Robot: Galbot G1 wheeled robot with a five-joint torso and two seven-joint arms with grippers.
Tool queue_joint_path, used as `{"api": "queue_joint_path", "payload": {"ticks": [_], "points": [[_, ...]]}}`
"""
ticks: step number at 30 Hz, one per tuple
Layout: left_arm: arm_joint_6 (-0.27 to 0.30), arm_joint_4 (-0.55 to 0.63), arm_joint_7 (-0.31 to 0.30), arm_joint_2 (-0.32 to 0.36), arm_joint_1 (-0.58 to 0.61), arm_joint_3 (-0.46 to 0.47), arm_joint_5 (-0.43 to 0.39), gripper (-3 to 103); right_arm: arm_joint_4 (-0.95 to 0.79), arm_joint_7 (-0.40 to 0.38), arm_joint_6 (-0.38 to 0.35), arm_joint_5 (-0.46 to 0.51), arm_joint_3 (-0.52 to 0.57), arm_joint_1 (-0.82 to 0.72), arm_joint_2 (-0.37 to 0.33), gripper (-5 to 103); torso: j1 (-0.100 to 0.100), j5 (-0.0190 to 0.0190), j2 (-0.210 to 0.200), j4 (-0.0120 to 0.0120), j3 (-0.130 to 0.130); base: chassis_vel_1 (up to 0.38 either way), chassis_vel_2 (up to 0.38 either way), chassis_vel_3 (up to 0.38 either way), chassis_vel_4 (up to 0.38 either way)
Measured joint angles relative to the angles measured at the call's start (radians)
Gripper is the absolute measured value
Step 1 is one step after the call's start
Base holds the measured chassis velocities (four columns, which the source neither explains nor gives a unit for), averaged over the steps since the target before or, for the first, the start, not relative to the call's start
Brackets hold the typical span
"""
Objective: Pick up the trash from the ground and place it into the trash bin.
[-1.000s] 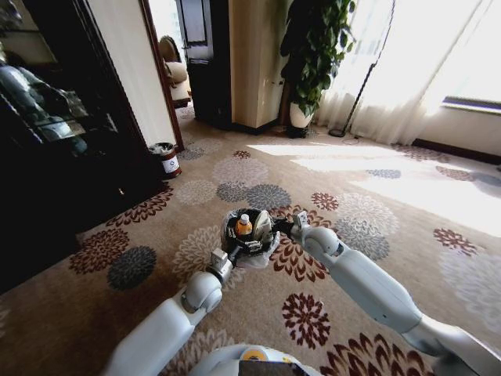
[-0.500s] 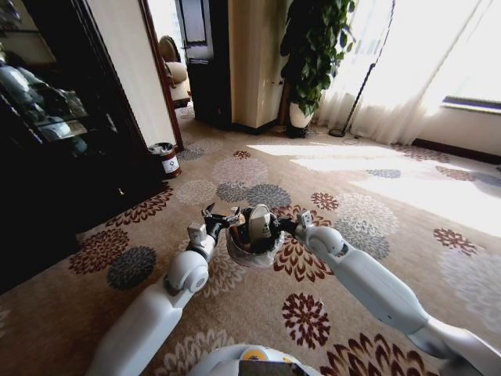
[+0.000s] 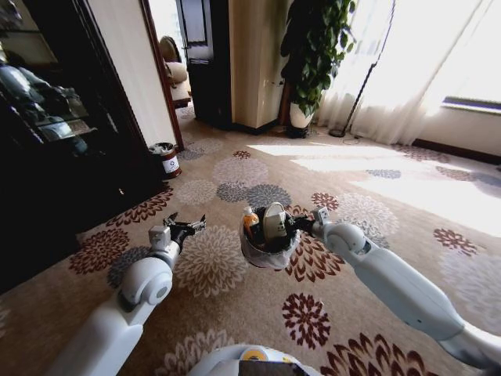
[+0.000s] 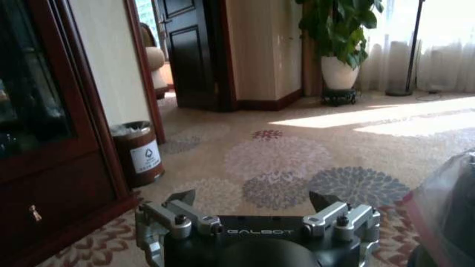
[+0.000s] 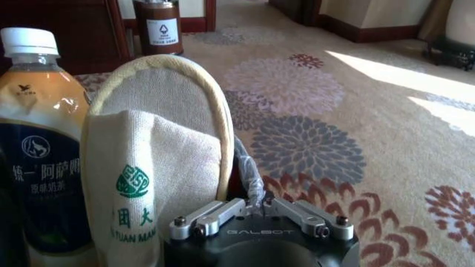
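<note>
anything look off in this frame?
Yes: the trash bin hangs off the carpet, gripped at its rim by the right pincer, with a slipper and bottle poking above the rim. Left pincer open, empty.

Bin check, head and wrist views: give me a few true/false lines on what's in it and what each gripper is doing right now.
1. The right gripper holds the bin by its rim, off the carpet. True.
2. A slipper and a bottle stand in the bin. True.
3. The left gripper is shut on the bottle. False: it is open and empty, apart from the bin.
4. The bottle lies on the carpet. False: it stands upright in the bin.
5. The brown bin stands by the dark cabinet. True.
</note>
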State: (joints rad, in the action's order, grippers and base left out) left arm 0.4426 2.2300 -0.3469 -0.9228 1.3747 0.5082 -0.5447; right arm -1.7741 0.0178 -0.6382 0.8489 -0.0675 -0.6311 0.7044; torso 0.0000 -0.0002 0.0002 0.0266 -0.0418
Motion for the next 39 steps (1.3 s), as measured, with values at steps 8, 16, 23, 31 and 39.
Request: {"api": "queue_joint_path", "payload": {"ticks": [8,16,23,31,39], "points": [[-0.134,-0.042,0.092,-0.03,0.122,0.027,0.144,100,-0.006,0.0,-0.049,0.051,0.108,-0.076,-0.003,1,0.0,0.0006,0.0,0.0002,0.0,0.029,-0.033,-0.028,0.034],[-0.147,-0.017,0.1,-0.044,0.147,-0.006,0.181,100,-0.054,0.0,-0.054,0.079,0.165,-0.127,0.002,1,0.0,0.0002,0.0,0.0,0.0,0.162,-0.152,-0.169,0.179],[-0.138,0.023,0.094,-0.049,0.164,-0.033,0.21,100,-0.093,0.0,-0.054,0.078,0.192,-0.172,-0.001,1,0.0,0.0007,0.0,0.0,0.0,0.294,-0.277,-0.289,0.282],[-0.128,0.054,0.066,-0.063,0.188,-0.058,0.243,100,-0.117,0.0,-0.051,0.075,0.209,-0.195,-0.011,1,0.0,-0.0004,0.0,0.0002,0.0,0.299,-0.341,-0.338,0.306],[-0.127,0.079,0.059,-0.069,0.216,-0.061,0.261,100,-0.126,0.0,-0.047,0.06,0.217,-0.219,-0.007,1,0.0,0.0006,0.0,0.0,0.0,0.258,-0.358,-0.367,0.24]]}}
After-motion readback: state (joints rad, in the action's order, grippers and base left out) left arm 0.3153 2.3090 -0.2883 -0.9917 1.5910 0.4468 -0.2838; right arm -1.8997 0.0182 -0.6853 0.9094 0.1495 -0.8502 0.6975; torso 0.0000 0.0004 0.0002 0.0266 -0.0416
